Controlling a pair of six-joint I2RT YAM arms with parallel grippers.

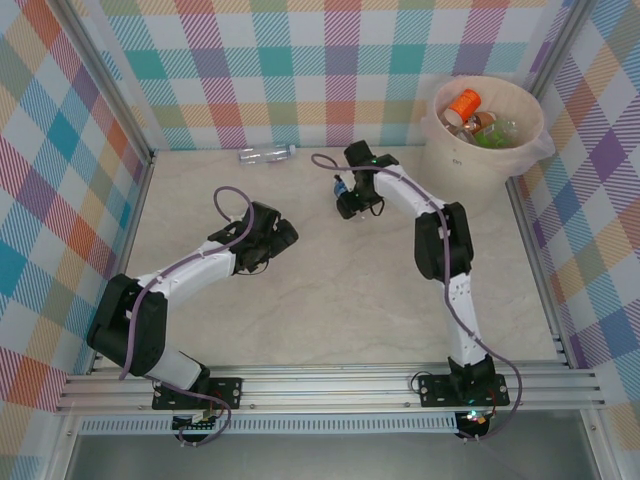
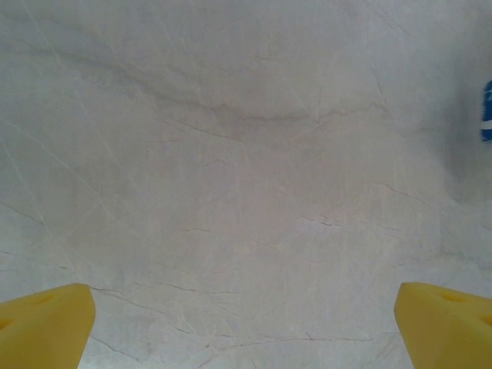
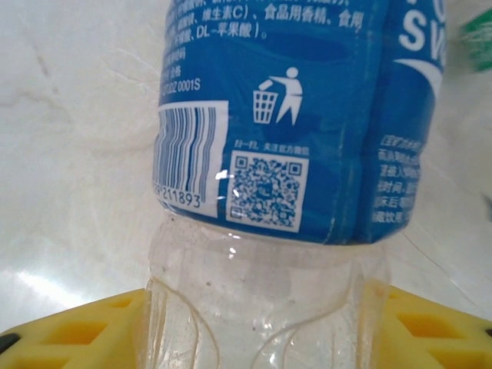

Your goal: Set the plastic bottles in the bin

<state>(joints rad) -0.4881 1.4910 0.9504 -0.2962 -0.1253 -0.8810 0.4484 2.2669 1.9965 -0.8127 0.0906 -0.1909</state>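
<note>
Two pincers showing | right pincer (image 3: 265, 311) pinching blue-label bottle (image 3: 292, 115) at frame bottom | left pincer (image 2: 246, 327) hovering spread wide above tabletop (image 2: 231, 154)

Pale marbled table (image 1: 330, 290) bears a clear bottle (image 1: 267, 153) by the far wall and a blue-labelled bottle (image 1: 343, 187).

Lab test cell: plaid walls (image 1: 60, 150), aluminium frame (image 1: 330, 385).

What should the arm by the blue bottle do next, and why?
Probably lift the bottle with the right gripper and carry it to the bin. Its yellow fingers already grip the clear part of the blue-labelled bottle, and the bin waits nearby.
</note>
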